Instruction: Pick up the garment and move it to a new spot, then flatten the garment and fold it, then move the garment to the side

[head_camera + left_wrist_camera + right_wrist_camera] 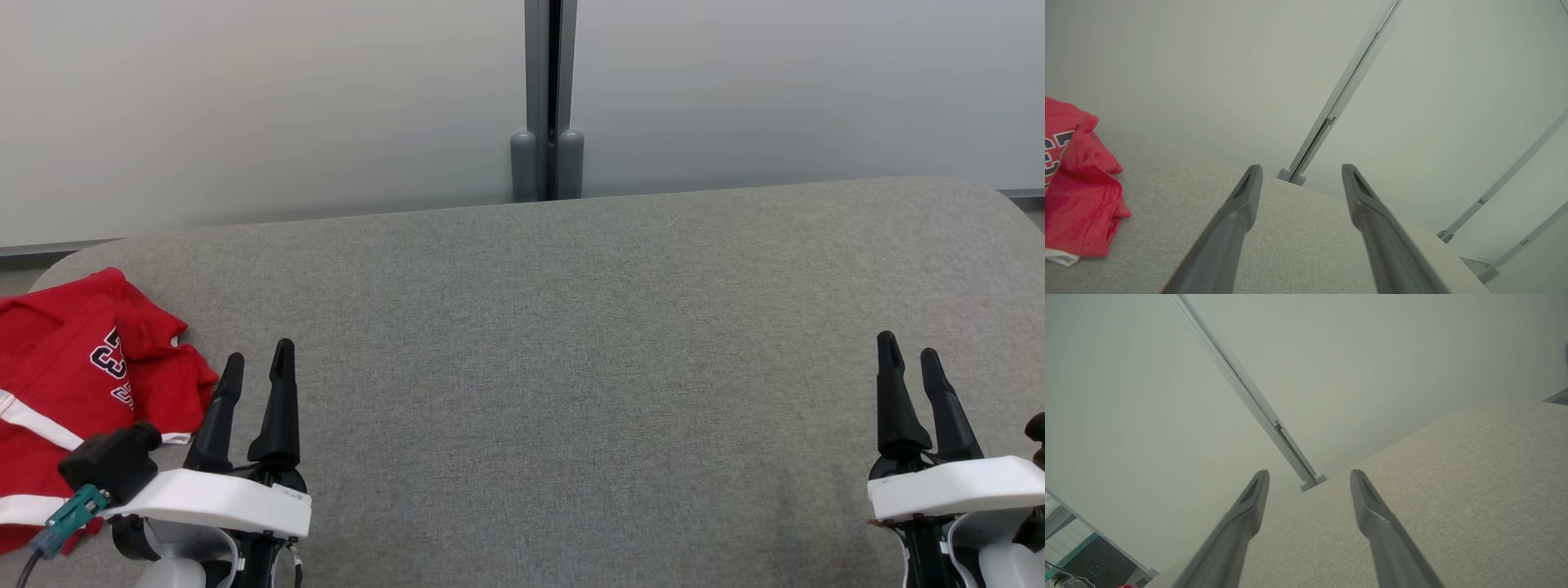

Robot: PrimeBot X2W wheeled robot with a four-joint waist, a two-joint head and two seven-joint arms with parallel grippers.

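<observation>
Jersey, red with white stripes and navy numerals, lies crumpled at the left end of the grey fabric table. Just beside it the left gripper has its fingers spread, holding nothing. The right gripper, well apart, is likewise spread and empty.

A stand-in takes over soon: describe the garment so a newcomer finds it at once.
Take the wide grey table before the pale wall and go to its left end, beside the left gripper. There lies a crumpled garment. Its bright red cloth, white stripes and dark numerals set it apart from the grey surface and the black-and-white gripper.
</observation>
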